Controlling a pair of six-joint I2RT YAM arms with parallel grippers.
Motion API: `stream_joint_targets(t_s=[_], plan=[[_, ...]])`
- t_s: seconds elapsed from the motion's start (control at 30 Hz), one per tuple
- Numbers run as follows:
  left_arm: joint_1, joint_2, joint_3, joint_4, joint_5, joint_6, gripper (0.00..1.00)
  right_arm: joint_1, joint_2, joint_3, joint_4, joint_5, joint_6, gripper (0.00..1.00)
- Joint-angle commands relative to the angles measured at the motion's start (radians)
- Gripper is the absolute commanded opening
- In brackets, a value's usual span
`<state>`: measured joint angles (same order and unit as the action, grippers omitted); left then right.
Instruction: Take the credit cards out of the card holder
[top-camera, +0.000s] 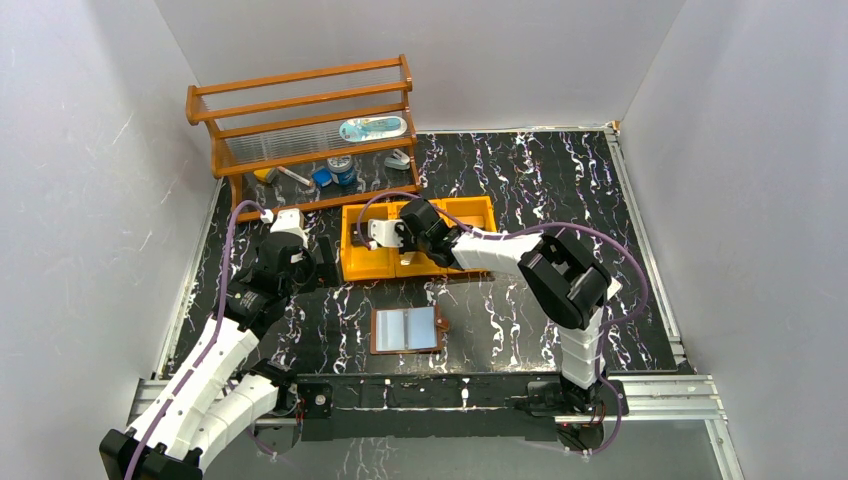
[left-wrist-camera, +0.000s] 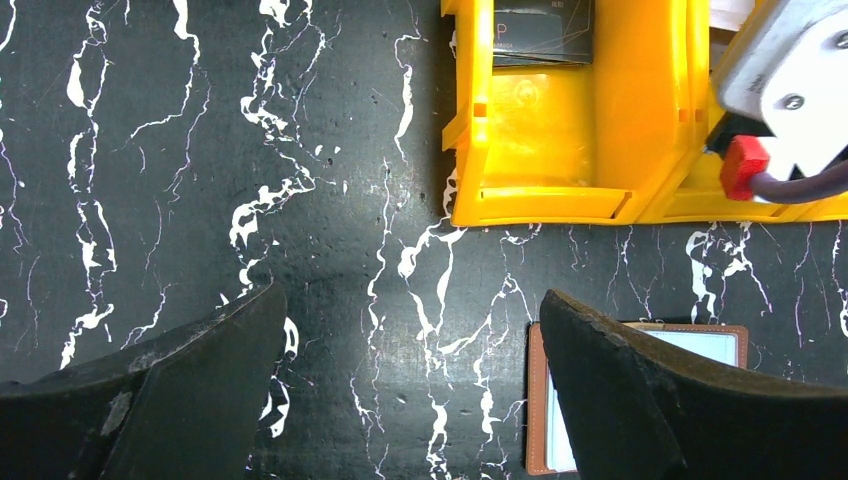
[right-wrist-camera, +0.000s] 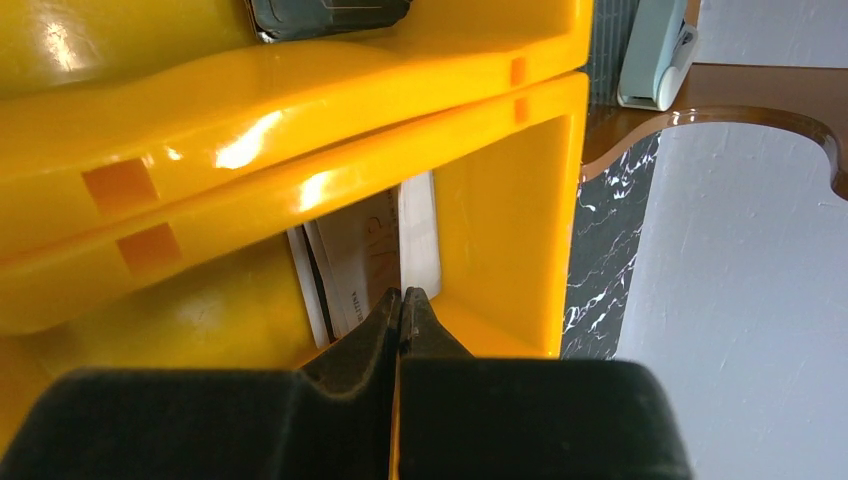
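Note:
The brown card holder (top-camera: 408, 330) lies open on the black marbled table, its pale grey-blue sleeves facing up. In the left wrist view its left edge (left-wrist-camera: 536, 410) shows beside my right finger. My left gripper (top-camera: 327, 262) (left-wrist-camera: 412, 300) is open and empty, above bare table left of the orange tray (top-camera: 470, 215). My right gripper (top-camera: 372, 240) (right-wrist-camera: 402, 296) is down inside a tray compartment, its jaws pressed together on the edge of a pale credit card (right-wrist-camera: 420, 230). More pale cards (right-wrist-camera: 345, 270) lean in that compartment. A dark card (left-wrist-camera: 540, 30) lies in the neighbouring one.
A wooden rack (top-camera: 300, 130) with small items stands at the back left, behind the tray. A pale stapler-like object (top-camera: 398, 158) (right-wrist-camera: 655, 50) sits by its foot. White walls close in the table on three sides.

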<state>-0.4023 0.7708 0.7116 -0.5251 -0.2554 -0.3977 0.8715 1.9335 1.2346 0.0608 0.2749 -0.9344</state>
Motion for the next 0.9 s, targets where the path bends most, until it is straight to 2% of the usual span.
stream_joint_targets(t_s=[0.0,0.87], plan=[[0.003,-0.005,0.022,-0.011,-0.026,0.014,0.98,-0.003,0.029,0.055,0.046,0.029,-0.037,0.03],[0.003,0.012,0.021,-0.012,-0.019,0.026,0.98,-0.008,-0.009,0.035,0.014,-0.001,-0.030,0.03]])
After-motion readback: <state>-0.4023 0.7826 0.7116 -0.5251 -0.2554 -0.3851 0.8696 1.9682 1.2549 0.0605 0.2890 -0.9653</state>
